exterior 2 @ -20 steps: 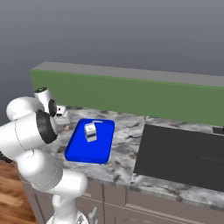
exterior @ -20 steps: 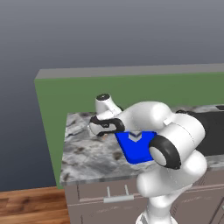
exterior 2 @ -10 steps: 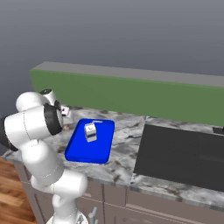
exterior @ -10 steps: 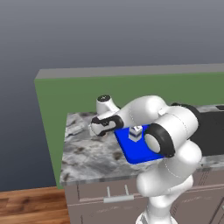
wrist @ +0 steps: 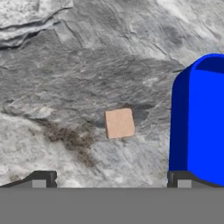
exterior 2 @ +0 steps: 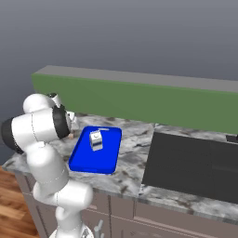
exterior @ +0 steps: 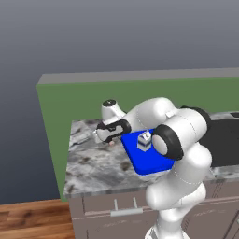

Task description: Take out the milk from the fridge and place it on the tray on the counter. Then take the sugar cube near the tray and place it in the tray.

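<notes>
Sugar cube: small tan-orange block, flat-faced, near square with no clear long axis, lying on the marbled counter ahead of the gripper, roughly centred between the two fingertips and not touched by either. Gripper: jaws spread wide, holding nothing. Tray: bright blue, rounded corner, just beside the cube, on the hand's right, its wall close to the right fingertip. Milk: white carton, upright in the tray.
</notes>
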Controlling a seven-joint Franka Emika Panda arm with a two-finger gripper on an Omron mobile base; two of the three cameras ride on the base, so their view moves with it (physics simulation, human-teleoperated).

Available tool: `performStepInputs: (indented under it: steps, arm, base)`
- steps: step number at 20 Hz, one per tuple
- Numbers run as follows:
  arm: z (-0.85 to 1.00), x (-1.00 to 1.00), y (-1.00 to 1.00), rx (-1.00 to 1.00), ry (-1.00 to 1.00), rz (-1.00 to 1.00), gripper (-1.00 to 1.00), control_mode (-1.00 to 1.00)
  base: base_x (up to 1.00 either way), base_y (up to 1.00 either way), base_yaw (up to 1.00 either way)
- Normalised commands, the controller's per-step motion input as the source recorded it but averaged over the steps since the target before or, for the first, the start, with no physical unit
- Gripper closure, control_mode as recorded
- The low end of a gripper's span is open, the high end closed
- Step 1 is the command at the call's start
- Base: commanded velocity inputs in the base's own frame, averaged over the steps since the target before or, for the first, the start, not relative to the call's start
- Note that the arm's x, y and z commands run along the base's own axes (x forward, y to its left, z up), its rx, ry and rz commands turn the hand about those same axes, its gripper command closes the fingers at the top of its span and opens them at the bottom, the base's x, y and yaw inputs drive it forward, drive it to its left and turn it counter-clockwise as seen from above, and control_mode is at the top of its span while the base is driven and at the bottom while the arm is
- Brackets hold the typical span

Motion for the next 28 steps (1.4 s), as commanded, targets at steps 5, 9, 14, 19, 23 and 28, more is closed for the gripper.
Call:
performStepInputs:
  steps: [5,9,14,19,23,28]
  arm:
    - [-0.26,0.13,0.05,-0.04,0.0,0.0,-1.0,-1.0]
    - [-0.26,0.17,0.01,-0.04,0.0,0.0,-1.0,-1.0]
    - [-0.07,0.13,0.11,0.0,0.0,0.0,-1.0,-1.0]
    - [-0.01,0.1,0.05,0.0,0.0,0.0,-1.0,-1.0]
    - [-0.04,0.03,0.0,0.0,0.0,0.0,-1.0,-1.0]
    - [-0.08,0.03,0.0,-0.01,0.0,0.0,-1.0,-1.0]
  base:
    - [0.0,0.0,0.0]
    - [0.0,0.0,0.0]
    - [0.0,0.0,0.0]
    - [0.0,0.0,0.0]
    - [0.0,0.0,0.0]
    - [0.0,0.0,0.0]
